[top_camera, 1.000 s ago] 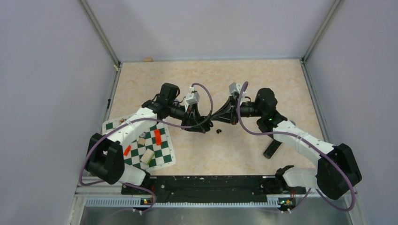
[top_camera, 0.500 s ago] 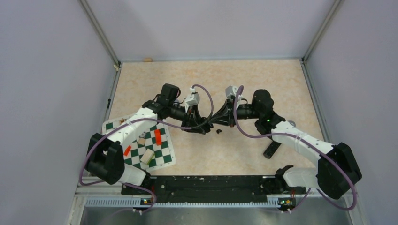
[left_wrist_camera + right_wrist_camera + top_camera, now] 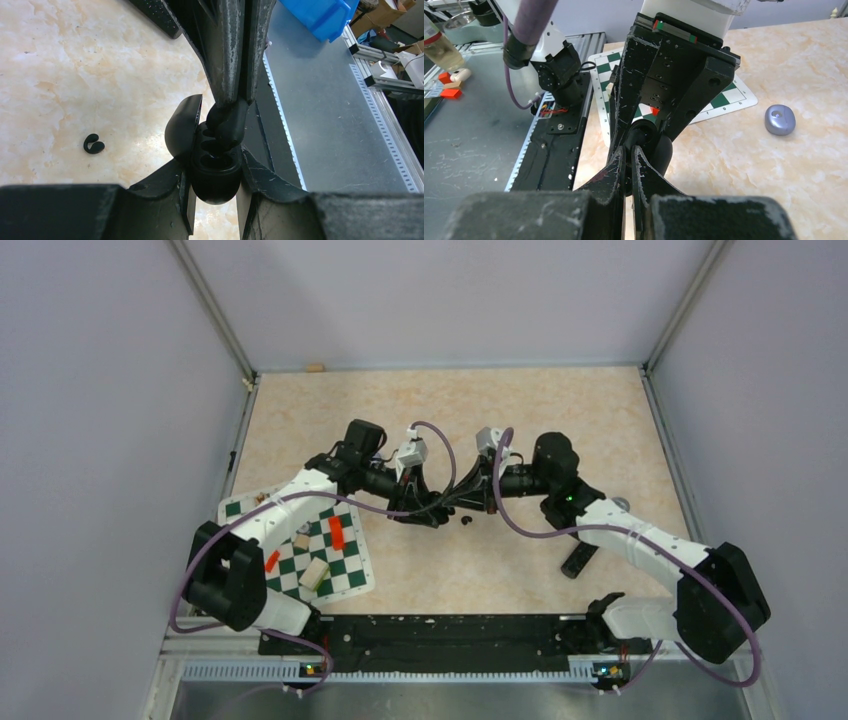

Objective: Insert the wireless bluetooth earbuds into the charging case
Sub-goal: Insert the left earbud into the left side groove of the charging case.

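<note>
The charging case (image 3: 216, 172) here is black and oval, with its lid (image 3: 182, 127) swung open to the left. My left gripper (image 3: 215, 167) is shut on its sides and holds it above the table. My right gripper (image 3: 234, 97) comes in from above, shut on a black earbud (image 3: 227, 122) whose tip sits at the case's upper socket. The lower socket (image 3: 216, 161) looks empty. A second black earbud (image 3: 93, 144) lies on the table, also seen in the top view (image 3: 466, 521). The two grippers (image 3: 440, 510) (image 3: 462, 502) meet mid-table. In the right wrist view my fingers (image 3: 639, 165) are pinched together.
A bluish-grey pebble-shaped case (image 3: 780, 120) lies shut on the table beyond the left gripper. A green-and-white chessboard mat (image 3: 345, 575) with red and cream blocks lies front left. A black cylinder (image 3: 580, 558) lies front right. Grey walls enclose the table.
My right gripper has shifted only slightly, keeping the earbud at the open case. The left gripper and the loose earbud have stayed put.
</note>
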`<action>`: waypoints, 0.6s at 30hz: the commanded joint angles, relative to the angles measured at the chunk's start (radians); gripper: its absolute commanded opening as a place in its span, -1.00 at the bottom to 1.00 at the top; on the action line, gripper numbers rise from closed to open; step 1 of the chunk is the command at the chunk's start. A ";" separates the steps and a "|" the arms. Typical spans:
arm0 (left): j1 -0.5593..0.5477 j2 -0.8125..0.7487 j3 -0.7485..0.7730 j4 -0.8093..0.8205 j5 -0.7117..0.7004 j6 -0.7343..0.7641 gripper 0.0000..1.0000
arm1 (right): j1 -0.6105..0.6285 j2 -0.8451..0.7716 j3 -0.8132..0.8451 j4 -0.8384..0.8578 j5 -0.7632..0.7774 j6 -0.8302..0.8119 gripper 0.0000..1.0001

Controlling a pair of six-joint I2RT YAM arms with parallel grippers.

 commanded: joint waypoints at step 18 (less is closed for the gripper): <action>-0.010 -0.005 0.036 0.000 0.024 0.034 -1.00 | 0.048 0.020 0.031 -0.010 0.060 -0.067 -1.00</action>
